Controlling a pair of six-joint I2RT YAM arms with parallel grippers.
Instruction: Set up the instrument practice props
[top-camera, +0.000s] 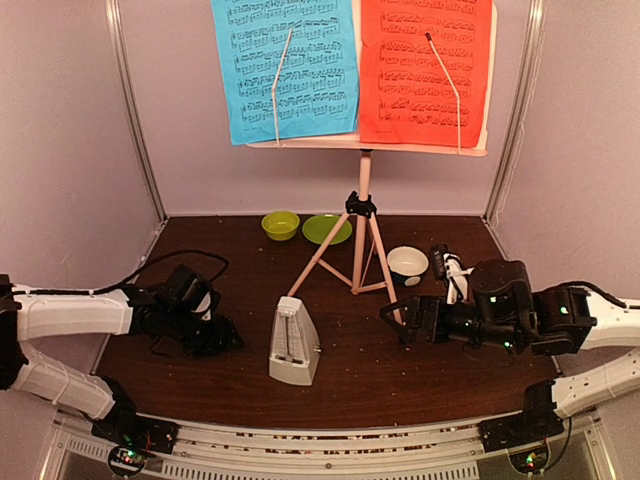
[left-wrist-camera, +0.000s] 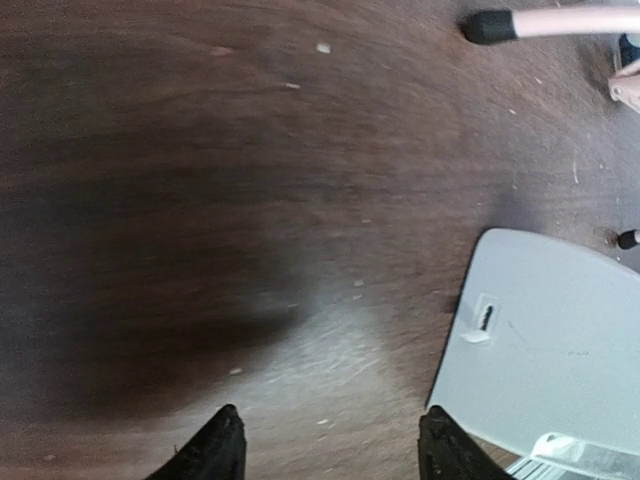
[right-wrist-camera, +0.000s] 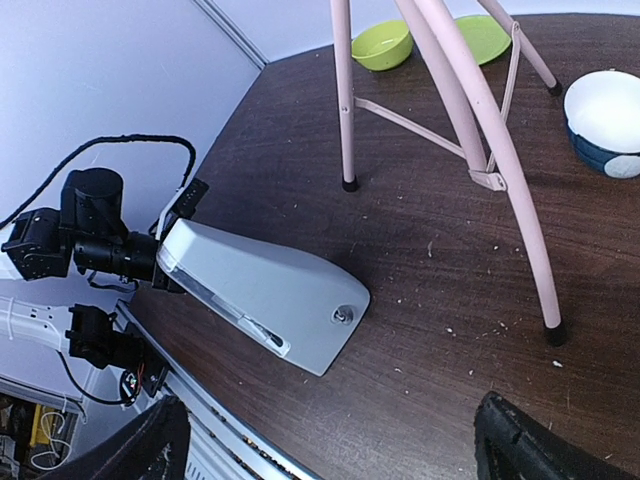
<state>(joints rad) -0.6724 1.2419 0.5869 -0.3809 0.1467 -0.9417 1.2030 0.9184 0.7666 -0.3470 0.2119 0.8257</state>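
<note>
The left jaws and right jaws both stand apart and empty, over the worktop (top-camera: 380, 390), flanking the upright metronome (top-camera: 295, 345) near the music stand (top-camera: 362, 215). A careless right-arm sweep could clip a tripod leg (right-wrist-camera: 508, 200) and topple the stand. The blue page (top-camera: 285, 65) and red page (top-camera: 425, 65) show only staves, with no readable words.

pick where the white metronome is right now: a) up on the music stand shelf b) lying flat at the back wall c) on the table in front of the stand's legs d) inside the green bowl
c: the metronome stands upright on the table, just in front of the music stand and its legs.
</note>
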